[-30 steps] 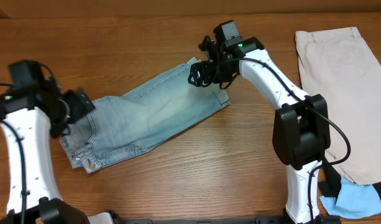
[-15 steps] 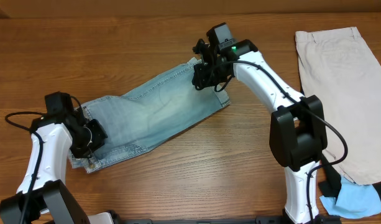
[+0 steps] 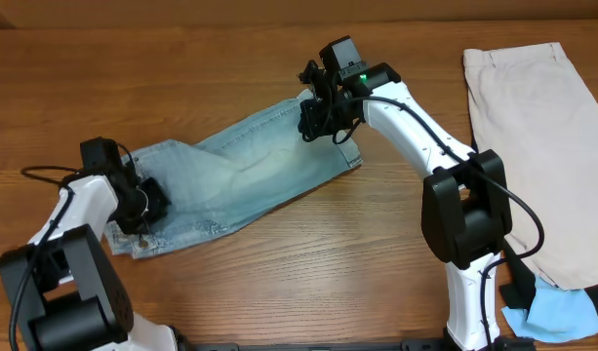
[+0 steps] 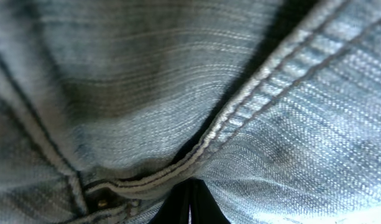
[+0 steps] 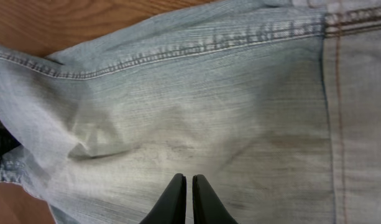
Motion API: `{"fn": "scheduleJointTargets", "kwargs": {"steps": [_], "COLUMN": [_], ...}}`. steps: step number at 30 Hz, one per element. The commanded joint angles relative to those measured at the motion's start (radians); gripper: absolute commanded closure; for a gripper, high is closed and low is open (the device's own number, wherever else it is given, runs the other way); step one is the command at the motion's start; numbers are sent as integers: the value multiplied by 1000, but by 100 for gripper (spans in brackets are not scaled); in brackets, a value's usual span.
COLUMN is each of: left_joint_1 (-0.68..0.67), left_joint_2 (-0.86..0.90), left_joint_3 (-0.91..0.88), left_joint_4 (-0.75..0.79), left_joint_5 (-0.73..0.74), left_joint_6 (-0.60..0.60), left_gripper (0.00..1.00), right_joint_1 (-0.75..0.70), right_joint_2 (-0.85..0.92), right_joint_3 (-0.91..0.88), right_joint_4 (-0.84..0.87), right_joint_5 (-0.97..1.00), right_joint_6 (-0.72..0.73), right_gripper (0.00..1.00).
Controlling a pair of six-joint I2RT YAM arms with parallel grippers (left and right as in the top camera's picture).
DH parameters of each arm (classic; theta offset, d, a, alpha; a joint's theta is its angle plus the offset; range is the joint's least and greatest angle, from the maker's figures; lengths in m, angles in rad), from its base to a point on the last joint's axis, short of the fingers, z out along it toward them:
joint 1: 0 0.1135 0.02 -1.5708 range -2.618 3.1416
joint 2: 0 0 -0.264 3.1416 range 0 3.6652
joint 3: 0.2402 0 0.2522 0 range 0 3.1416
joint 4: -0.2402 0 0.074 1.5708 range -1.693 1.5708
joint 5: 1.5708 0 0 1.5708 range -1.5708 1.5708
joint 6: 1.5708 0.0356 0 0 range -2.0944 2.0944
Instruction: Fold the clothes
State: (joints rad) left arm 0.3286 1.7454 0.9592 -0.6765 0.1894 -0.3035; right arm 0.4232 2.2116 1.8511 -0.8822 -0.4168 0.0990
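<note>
L gripper (image 4: 190, 208) clenched on denim shorts (image 3: 250, 166), thick seam (image 4: 252, 106) just beyond tips. R gripper (image 5: 185, 199) shut empty above leg cloth. Denim prob. soft, floppy, rather heavy: grip at seams/hems.

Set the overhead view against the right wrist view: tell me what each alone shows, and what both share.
Overhead only: both arms, the left gripper at the waistband end, the beige shorts and a pale-blue garment at the right. Right wrist only: that the right gripper is shut empty above the cloth, seam stitching up close. Both: the denim shorts on the wooden table.
</note>
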Motion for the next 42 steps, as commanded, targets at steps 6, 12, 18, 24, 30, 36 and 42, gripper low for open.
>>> {"fn": "scheduleJointTargets", "kwargs": {"steps": [6, 12, 18, 24, 30, 36, 42], "left_joint_1": [-11, -21, -48, -95, -128, -136, -137], "left_joint_2": [99, 99, 99, 99, 100, 100, 100], "left_joint_3": [235, 455, 642, 740, 740, 740, 739], "left_joint_4": [-50, -85, -159, -297, -382, -404, -442], "left_joint_5": [-32, -31, -3, 22, 21, 18, 18], "left_joint_6": [42, 57, 76, 123, 145, 147, 154], "left_gripper": [96, 72, 39, 24, 16, 9, 6], "right_joint_1": [-3, -3, -6, -38, -124, -240, -346], "right_joint_2": [92, 135, 150, 158, 158, 158, 158], "right_joint_3": [14, 14, 14, 14, 14, 14, 14], "right_joint_4": [38, 77, 73, -7, -115, -189, -242], "right_joint_5": [18, 96, 219, 237, 241, 244, 274], "right_joint_6": [115, 249, 393, 461, 474, 420, 417], "right_gripper": [92, 92, 92, 89, 84, 84, 84]}}
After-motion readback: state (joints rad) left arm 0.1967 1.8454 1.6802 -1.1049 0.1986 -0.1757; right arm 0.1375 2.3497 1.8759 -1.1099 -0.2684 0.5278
